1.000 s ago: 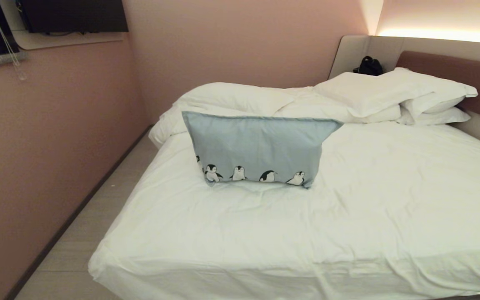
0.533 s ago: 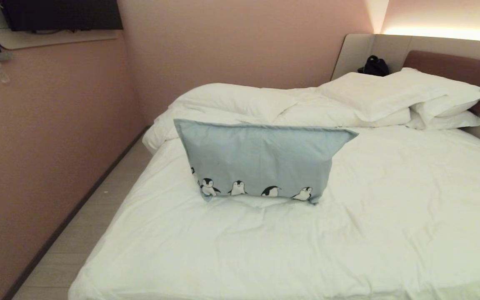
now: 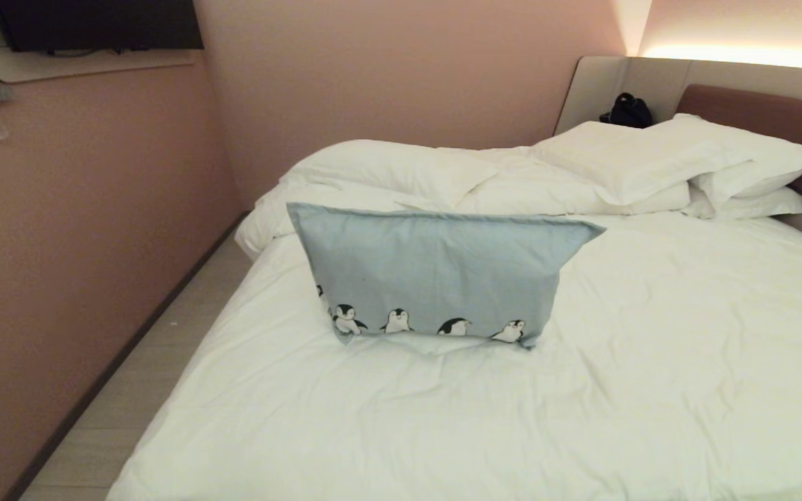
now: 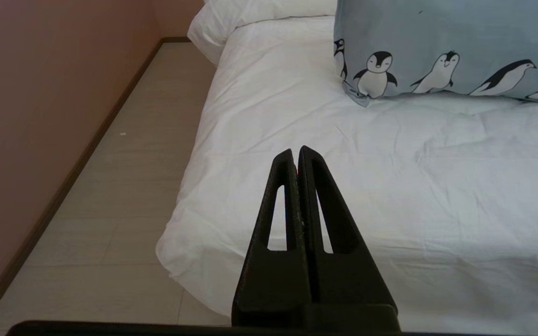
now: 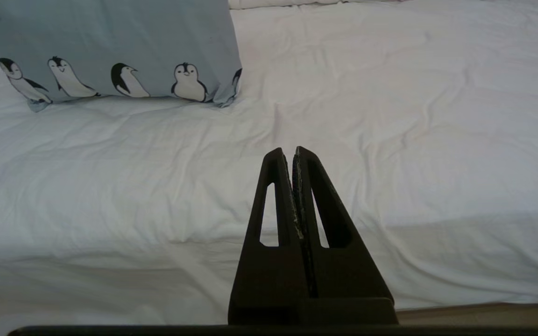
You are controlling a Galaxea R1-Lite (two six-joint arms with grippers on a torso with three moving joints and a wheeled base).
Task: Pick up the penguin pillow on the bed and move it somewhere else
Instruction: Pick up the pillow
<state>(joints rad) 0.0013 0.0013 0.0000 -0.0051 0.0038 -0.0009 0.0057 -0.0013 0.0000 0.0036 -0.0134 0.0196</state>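
Our view has drawn nearer the bed (image 3: 651,390); the penguin pillow (image 3: 436,268) stands propped mid-bed. Left hand (image 4: 297,154) and right hand (image 5: 287,154) wait closed, empty, short of its foot edge.

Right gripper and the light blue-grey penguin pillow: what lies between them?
Only bare, wrinkled white sheet of the bed. The right wrist view shows the shut right gripper short of the penguin pillow, nothing else between.
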